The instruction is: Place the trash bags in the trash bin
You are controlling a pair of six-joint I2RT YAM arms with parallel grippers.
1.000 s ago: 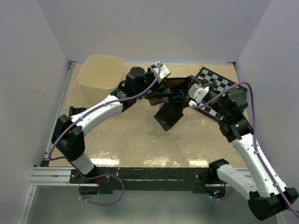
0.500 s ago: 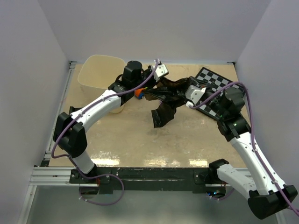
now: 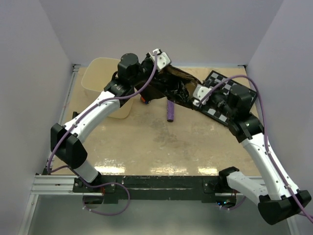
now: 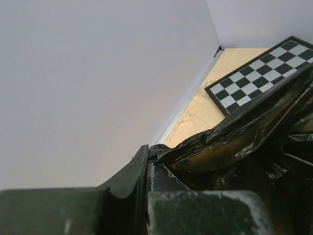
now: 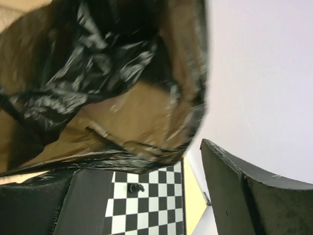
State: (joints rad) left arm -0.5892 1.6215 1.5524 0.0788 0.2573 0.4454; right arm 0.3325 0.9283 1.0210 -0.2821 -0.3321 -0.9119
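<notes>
Left gripper, raised at the far side of the table, is closed on the upper left edge of the trash bag; the left wrist view shows glossy film emerging from between its closed jaws. Right gripper meets the same bag at its lower right end. In the right wrist view its jaws stand apart, with the chequered board visible between them and one finger clear of the film; whether the other finger hooks the film cannot be told.

The bag hangs stretched between the two grippers, lifted off the table, with its long axis running left to right and sloping down toward the right. The trash bin stands at the far left corner, to the left of the left gripper. The bag's left end lies just beside the bin's right wall, not yet over the mouth. The left arm is by far the nearer to the bin, so the carry is judged to run leftward, the left end leading.

A purple cylinder lies on the table below the bag, apart from it.
</notes>
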